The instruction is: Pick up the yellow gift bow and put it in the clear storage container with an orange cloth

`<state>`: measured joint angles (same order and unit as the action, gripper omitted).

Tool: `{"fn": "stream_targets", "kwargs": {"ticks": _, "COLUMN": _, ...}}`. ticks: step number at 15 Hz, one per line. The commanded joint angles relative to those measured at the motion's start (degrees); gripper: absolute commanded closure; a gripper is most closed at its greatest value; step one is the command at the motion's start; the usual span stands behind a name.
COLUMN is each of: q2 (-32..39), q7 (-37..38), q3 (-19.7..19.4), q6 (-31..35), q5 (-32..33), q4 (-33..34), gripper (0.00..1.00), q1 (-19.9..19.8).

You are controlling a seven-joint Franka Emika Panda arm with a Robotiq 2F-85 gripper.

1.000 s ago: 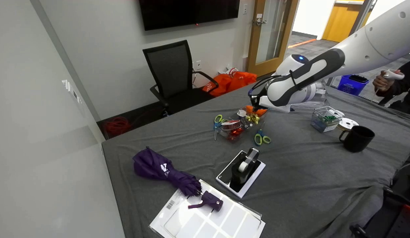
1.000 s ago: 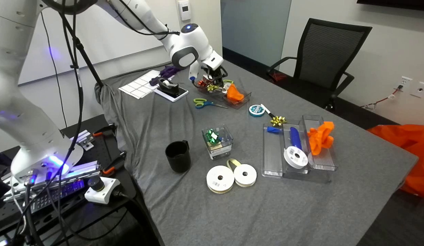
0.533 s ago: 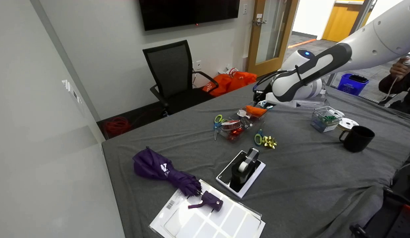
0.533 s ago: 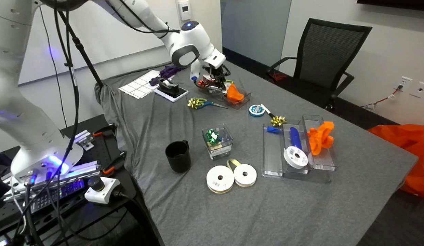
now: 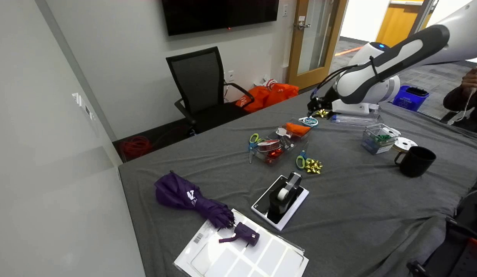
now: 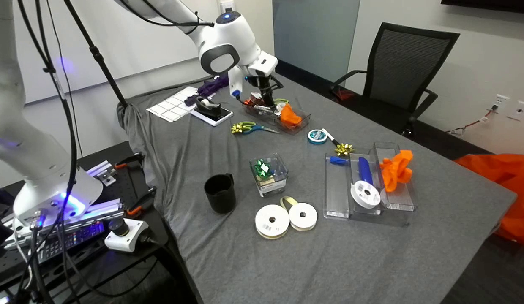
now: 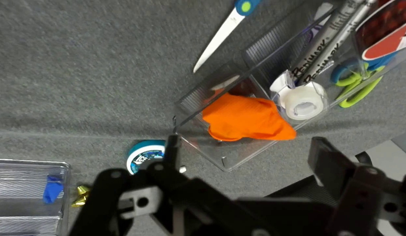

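Yellow bow, position: on the grey-covered table, outside the long clear container; overlaps a handle loop of the blue-and-green scissors in both exterior views;
Yellow bow, axis: near-round rosette of loops; a long axis cannot be read; facing direction too small to tell;
Scissors, axis: blade points away from the yellow bow and runs roughly alongside the long clear container;
Gripper, fingers: spread wide apart; in the wrist view the orange cloth shows beyond the gap;
Gripper, contact: apart from the yellow bow; the space between the jaws is bare; touch against the long clear container cannot be told;
Container, contents: orange cloth at one end; tape roll just beside it; silver markers next to the roll;
Tray-side bow: likewise yellow; just beside the three-part clear tray, near the dark end of a pen;
Tray, contents: orange fabric in one compartment; white spool over the middle one.
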<state>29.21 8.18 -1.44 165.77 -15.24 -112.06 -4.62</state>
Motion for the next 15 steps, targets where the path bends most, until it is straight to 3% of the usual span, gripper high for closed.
{"fn": "stream_targets", "kwargs": {"ticks": 1, "q2": -4.49, "q7": -8.83, "q3": 5.81, "q6": -5.30, "q5": -1.71, "q4": -4.59, "gripper": 0.00, "q1": -6.13}}
{"fn": "stream_targets", "kwargs": {"ticks": 5, "q2": -3.98, "q7": -19.08, "q3": 12.48, "q6": -8.86, "q5": -8.63, "q4": -5.21, "gripper": 0.00, "q1": -11.59}}
{"fn": "stream_targets", "kwargs": {"ticks": 7, "q2": -4.04, "q7": -21.85, "q3": 13.57, "q6": -14.27, "q5": -11.01, "q4": -5.32, "gripper": 0.00, "q1": -12.35}}
{"fn": "stream_targets", "kwargs": {"ticks": 11, "q2": -3.90, "q7": -16.14, "q3": 9.15, "q6": -23.19, "q5": -8.67, "q4": -5.48, "gripper": 0.00, "q1": -8.01}}
{"fn": "stream_targets", "kwargs": {"ticks": 15, "q2": -1.84, "q7": -10.88, "q3": 6.18, "q6": -21.98, "q5": -6.24, "q4": -5.12, "gripper": 0.00, "q1": -3.93}}
